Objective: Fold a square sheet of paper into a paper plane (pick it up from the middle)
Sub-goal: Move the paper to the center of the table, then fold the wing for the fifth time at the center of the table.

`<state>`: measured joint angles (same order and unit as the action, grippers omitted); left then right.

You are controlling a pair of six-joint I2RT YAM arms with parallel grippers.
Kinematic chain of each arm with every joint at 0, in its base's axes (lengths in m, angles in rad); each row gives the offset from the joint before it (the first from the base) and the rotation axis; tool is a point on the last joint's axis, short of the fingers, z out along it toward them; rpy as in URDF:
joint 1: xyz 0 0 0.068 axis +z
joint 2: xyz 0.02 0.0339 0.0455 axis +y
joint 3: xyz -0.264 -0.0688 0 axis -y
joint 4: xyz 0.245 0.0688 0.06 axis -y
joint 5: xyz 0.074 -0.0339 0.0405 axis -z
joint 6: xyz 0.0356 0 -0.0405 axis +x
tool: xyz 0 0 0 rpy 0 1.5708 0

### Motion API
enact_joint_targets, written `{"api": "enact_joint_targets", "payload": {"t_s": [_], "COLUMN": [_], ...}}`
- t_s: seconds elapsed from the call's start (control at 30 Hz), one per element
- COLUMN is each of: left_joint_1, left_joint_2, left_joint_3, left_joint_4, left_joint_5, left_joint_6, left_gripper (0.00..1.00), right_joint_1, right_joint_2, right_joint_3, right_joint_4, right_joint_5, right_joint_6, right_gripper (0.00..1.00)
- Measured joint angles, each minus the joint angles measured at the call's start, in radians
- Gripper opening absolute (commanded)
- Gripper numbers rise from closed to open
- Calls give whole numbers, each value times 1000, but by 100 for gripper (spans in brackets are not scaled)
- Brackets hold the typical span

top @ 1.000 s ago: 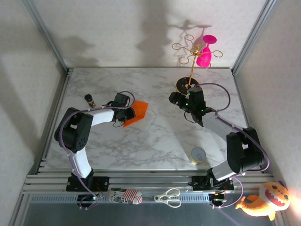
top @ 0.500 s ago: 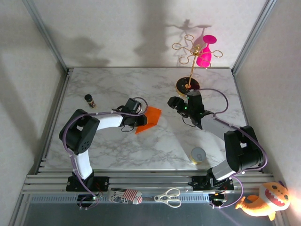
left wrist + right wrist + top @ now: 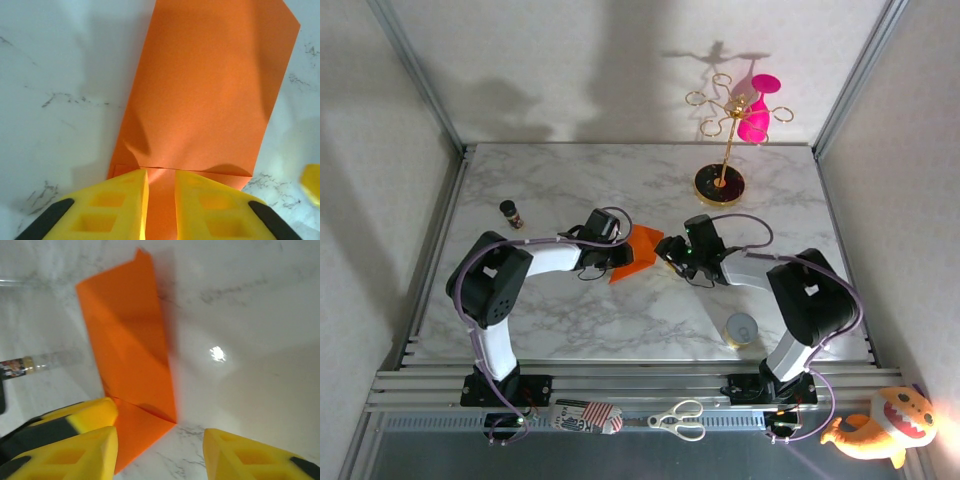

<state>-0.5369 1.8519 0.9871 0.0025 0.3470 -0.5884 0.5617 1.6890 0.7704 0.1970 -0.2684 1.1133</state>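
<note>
Left gripper [image 3: 161,172]: part open over the thin bright-orange paper sheet [image 3: 210,90], near the marble table [image 3: 570,310] centre.
Right gripper [image 3: 160,434]: spread beside it.
Risk: the fold is pulled open if only one layer is caught.

Plain bright orange across the sheet of paper [image 3: 210,90], darker in the shadowed dents by the fold. Yellow on the left end effector [image 3: 161,175], black at its outer edges; same yellow and black on the right end effector [image 3: 157,435]. White marble tabletop [image 3: 620,320], thin grey veins. Gold stand [image 3: 720,184], black round base, hot-pink glass [image 3: 756,118]. Small tin [image 3: 741,330], possibly pale yellow, silvery on top. Orange again on the plush toy [image 3: 880,425].
</note>
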Motion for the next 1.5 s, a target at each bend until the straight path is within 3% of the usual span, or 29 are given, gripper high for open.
{"api": "enact_joint_targets", "payload": {"t_s": [0.33, 0.77, 1.5], "left_joint_1": [0, 2, 17], "left_joint_2": [-143, -84, -69], "left_joint_3": [-60, -112, -145], "left_joint_4": [27, 32, 103], "left_joint_5": [10, -3, 2], "left_joint_6": [-104, -192, -232], "left_gripper": [22, 14, 18], "right_joint_1": [11, 13, 46], "right_joint_2": [32, 48, 128], "right_joint_3": [26, 38, 115], "right_joint_4": [0, 0, -26], "right_joint_5": [-14, -25, -91], "right_joint_6": [18, 18, 14], "right_gripper": [49, 49, 46]}}
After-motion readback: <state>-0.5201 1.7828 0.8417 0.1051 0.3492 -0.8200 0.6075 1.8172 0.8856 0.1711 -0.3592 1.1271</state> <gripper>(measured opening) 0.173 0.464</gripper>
